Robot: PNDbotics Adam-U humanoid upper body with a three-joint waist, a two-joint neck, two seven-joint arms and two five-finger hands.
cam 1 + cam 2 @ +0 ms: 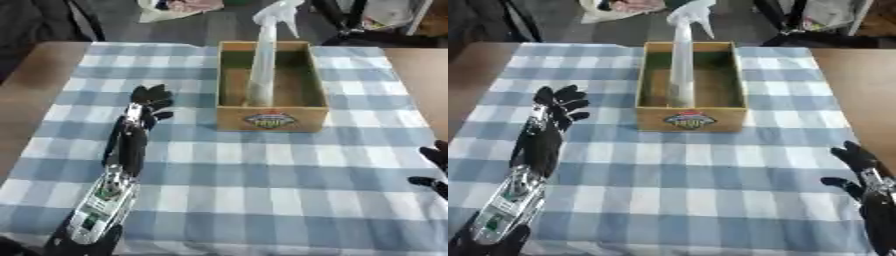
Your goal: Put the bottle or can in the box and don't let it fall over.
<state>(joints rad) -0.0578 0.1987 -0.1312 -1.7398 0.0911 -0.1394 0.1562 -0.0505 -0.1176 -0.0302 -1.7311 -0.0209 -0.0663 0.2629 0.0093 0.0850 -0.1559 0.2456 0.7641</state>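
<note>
A tall white spray bottle (264,55) stands upright inside the open wooden box (272,119) at the middle back of the table. Its trigger head (280,11) rises well above the box rim. My left hand (149,102) is to the left of the box, apart from it, with fingers spread and nothing in them. My right hand (857,167) hovers at the right edge, far from the box, its fingers relaxed and empty.
A blue and white checked cloth (245,165) covers the table, with bare brown wood (31,100) showing on the left and right sides. Chair legs and bags lie beyond the far edge.
</note>
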